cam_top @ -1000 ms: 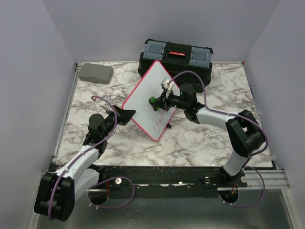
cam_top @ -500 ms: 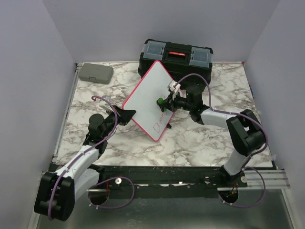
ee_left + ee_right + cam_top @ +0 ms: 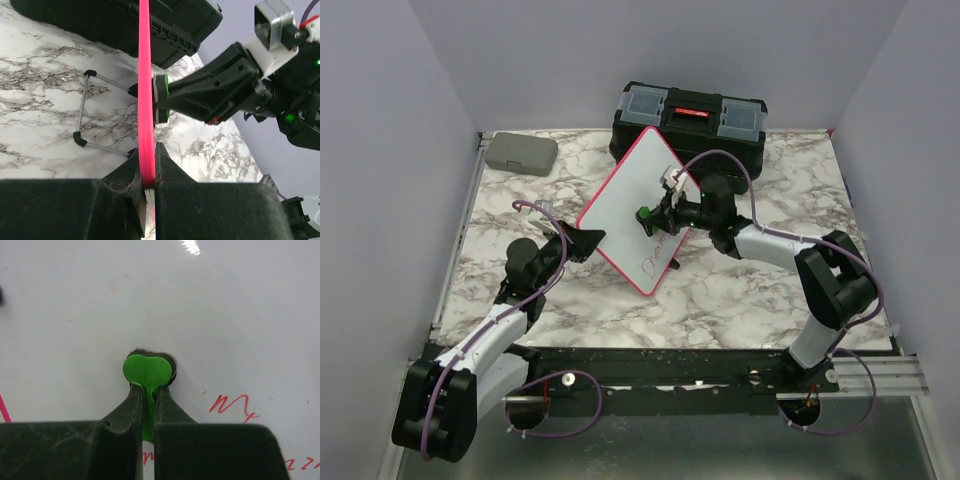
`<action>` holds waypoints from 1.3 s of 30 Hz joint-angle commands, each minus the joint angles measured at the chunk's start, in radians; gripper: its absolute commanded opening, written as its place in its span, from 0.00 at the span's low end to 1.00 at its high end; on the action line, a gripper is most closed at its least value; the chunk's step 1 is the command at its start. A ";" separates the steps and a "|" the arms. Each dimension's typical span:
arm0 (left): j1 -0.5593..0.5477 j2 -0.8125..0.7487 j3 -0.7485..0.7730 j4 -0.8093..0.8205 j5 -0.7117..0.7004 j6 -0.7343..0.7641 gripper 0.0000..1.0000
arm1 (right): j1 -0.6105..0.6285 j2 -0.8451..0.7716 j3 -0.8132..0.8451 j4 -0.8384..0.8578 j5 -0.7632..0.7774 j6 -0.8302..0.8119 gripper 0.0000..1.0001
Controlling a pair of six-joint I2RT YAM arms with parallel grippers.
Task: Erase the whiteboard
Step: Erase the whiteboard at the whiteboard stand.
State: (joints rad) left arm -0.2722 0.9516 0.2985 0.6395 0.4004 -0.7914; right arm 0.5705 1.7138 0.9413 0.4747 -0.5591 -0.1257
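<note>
My left end effector (image 3: 146, 156) clenched on whiteboard (image 3: 620, 200) frame; right end effector (image 3: 147, 390) grasping eraser (image 3: 146, 370) (pressed to board); writing (image 3: 232, 405) lies toward near corner from it.

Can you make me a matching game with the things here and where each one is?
Things: 1 whiteboard; 2 black toolbox; 3 grey case; 4 green eraser.
Places: A in the far left corner; B pinched in the right hand; C pink edge pinched in the left hand; D at the back, behind the whiteboard.
Pairs: 1-C; 2-D; 3-A; 4-B.
</note>
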 commanded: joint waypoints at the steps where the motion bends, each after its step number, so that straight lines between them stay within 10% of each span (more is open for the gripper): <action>1: -0.024 -0.022 0.001 -0.013 0.108 0.007 0.00 | -0.032 0.067 0.079 0.028 0.112 0.023 0.01; 19: -0.024 0.002 0.002 0.011 0.110 0.005 0.00 | -0.045 -0.026 -0.139 -0.056 -0.005 -0.113 0.01; 39: -0.023 -0.029 0.004 -0.021 0.109 0.014 0.00 | -0.133 0.118 0.072 -0.068 0.134 0.033 0.01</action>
State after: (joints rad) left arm -0.2714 0.9352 0.2989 0.6136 0.3954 -0.7895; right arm 0.4992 1.7668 1.0309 0.4332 -0.5297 -0.0631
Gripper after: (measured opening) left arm 0.042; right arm 0.058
